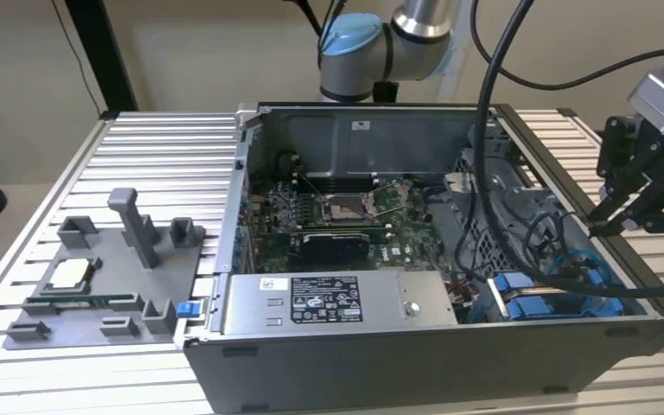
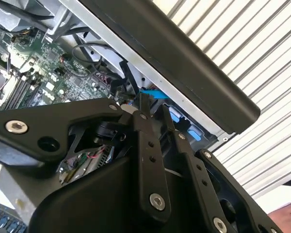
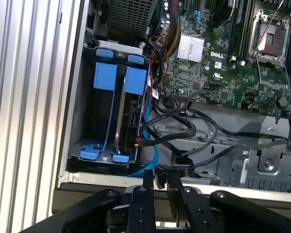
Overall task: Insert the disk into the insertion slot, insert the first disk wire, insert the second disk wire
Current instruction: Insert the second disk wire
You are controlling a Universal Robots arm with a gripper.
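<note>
The disk [image 3: 131,114] stands on edge in the insertion slot [image 3: 87,121], between blue carrier rails [image 3: 105,77], in the case's corner [image 1: 539,303]. A blue wire [image 3: 146,141] and black wires [image 3: 184,128] run along the disk's connector edge; whether they are plugged in I cannot tell. My gripper [image 3: 159,178] hovers over the case's side wall just beside the slot, seen at the exterior view's right [image 1: 611,223]. Its fingers [image 2: 141,104] stand a narrow gap apart, with nothing visible between them.
The open PC case [image 1: 344,130] holds the motherboard [image 1: 344,216] and a grey metal box with a white sticker [image 1: 332,303]. A grey fixture tray with upright posts [image 1: 101,277] lies at the exterior view's left on the ribbed table [image 1: 159,147]. A thick black arm cable hangs in front of the case.
</note>
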